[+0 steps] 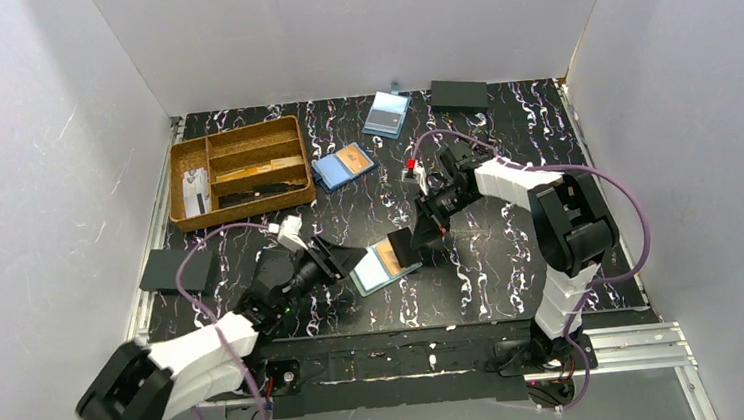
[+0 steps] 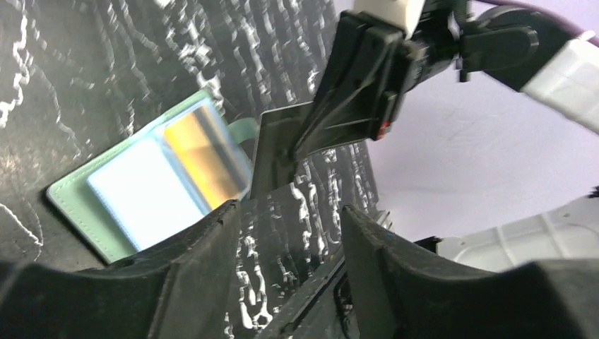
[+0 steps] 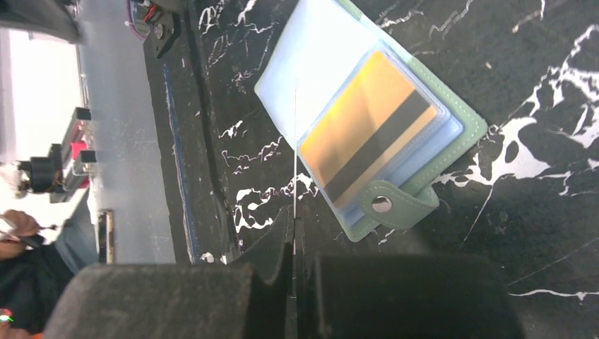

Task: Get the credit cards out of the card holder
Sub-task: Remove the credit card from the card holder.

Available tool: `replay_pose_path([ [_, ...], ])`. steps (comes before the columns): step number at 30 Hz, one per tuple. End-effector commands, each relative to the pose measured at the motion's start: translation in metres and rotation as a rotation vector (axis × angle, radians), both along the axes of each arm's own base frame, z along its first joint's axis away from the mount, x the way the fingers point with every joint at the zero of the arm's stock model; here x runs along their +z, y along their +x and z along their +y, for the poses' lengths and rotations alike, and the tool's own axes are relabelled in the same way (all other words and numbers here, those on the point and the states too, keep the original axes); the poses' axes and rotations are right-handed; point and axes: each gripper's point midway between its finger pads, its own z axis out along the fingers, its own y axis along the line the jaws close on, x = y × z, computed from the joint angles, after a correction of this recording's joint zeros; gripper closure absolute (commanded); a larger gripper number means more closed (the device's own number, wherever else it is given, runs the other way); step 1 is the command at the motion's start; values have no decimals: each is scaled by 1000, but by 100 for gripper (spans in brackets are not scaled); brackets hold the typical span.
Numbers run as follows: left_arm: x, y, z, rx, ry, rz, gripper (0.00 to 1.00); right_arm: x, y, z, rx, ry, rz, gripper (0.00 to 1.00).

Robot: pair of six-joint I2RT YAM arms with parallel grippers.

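The teal-green card holder [image 1: 366, 283] lies open on the table in front of the arms, with clear plastic sleeves. An orange card with a black stripe [image 3: 367, 134] sits in a sleeve, next to the holder's snap tab [image 3: 395, 208]. My right gripper [image 1: 428, 228] is shut on a dark grey card [image 1: 403, 246], held upright just over the holder's right edge. That card shows edge-on in the right wrist view [image 3: 295, 141] and flat in the left wrist view [image 2: 272, 152]. My left gripper [image 1: 337, 258] is open and empty at the holder's left edge [image 2: 78, 205].
A wooden divided tray [image 1: 241, 170] stands at the back left. A bright blue holder with an orange card [image 1: 343, 165] and a pale-blue holder [image 1: 387, 115] lie behind. Black boxes sit at the back [image 1: 459, 94] and at the left edge [image 1: 178, 271].
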Motion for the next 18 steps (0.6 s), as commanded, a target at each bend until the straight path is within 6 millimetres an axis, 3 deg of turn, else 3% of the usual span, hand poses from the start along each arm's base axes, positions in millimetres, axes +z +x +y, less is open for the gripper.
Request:
replay_pose_path([
  [1,10,-6,27,38,190,-60,41,43,-8,-4,122,88,-156,99],
  [2,17,-7,31,46,184,-80,33,48,-11,-6,150,97,-188,99],
  [4,28,-10,35,59,146,-101,5,57,-15,-10,191,107,-257,99],
  [5,32,-13,36,64,115,-99,2,60,-16,-12,203,110,-294,99],
  [13,64,-27,20,10,-125,-19,2,87,-5,-20,165,93,-578,99],
  [18,72,-29,13,23,-286,127,2,110,10,-28,147,40,-749,99],
])
